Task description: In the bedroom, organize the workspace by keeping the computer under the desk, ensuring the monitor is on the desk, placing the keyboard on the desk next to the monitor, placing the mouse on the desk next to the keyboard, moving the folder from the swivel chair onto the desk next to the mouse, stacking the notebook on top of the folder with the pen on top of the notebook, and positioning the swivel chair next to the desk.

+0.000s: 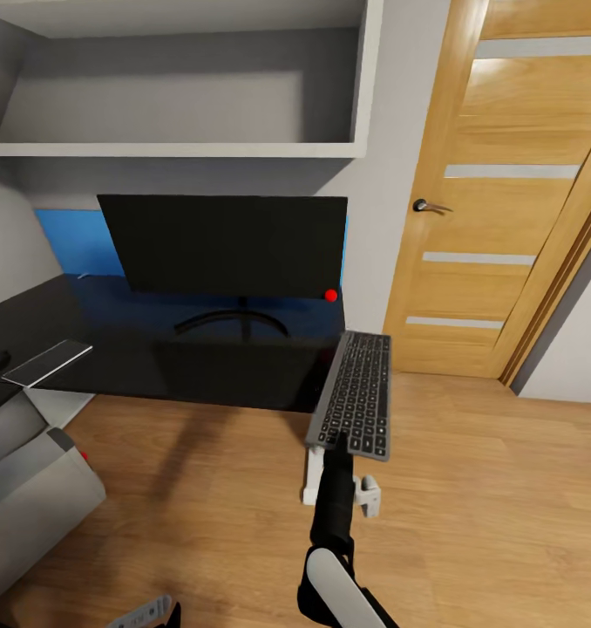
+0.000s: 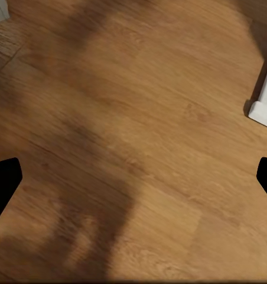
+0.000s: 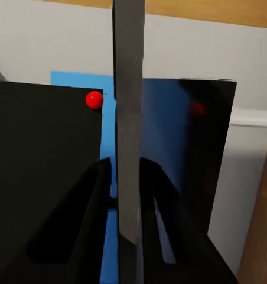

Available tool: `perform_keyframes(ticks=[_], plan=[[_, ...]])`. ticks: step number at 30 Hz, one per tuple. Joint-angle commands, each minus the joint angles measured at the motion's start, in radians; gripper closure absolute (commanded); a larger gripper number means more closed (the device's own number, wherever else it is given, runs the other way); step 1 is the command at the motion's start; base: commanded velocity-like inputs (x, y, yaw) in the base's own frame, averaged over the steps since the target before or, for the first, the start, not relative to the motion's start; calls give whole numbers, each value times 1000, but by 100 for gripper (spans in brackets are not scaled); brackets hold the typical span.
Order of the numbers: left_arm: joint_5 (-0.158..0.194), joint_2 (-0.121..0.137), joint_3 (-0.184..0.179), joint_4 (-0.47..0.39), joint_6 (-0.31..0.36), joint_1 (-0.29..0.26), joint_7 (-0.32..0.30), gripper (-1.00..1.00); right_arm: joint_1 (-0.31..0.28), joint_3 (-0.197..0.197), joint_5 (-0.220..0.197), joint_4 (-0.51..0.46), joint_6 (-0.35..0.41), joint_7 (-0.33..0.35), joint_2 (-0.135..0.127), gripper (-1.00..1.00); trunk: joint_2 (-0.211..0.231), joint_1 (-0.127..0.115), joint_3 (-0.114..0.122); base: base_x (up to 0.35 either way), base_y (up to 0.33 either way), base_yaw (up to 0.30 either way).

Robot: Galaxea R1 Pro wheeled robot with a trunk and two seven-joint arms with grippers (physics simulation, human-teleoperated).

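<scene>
Holding the keyboard (image 1: 354, 394) clamped by its near edge, your right gripper (image 1: 336, 443) has it just off the desk (image 1: 200, 366) corner. Level it, then lower it before the monitor (image 1: 226, 244). Your left gripper (image 2: 133, 177) hangs wide open, empty, over the floor (image 2: 139, 118).

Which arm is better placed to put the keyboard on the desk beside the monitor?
Right: its gripper already clamps the keyboard at the desk edge, close to the monitor. The left gripper faces bare floor.

one monitor (image 1: 223, 243), one keyboard (image 1: 356, 392), one desk (image 1: 156, 366), one door (image 1: 505, 192)
</scene>
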Motion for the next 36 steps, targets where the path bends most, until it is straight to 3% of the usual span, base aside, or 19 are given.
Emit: perform_keyframes(ticks=[1,5,13,25,36], plan=[[8,0,-2,-1,4,0,6,-100,-1,1,-11,3,-20,24,0,100,0,0,-1,0,0,0],[8,1,-2,0,4,0,6,-100,-1,-2,-12,6,-57,55,0,100,0,0,-1,0,0,0],[7,0,-3,1,3,0,5,-100,-1,-1,-14,7,-60,59,0,100,0,0,-1,7,0,0],[6,-1,-5,1,4,0,5,-100,-1,-16,-18,14,-65,55,0,100,0,0,-1,237,-2,0],[11,-3,-4,-15,5,0,8,-100,-1,-15,-18,95,-58,54,0,100,-14,8,-7,8,0,0]])
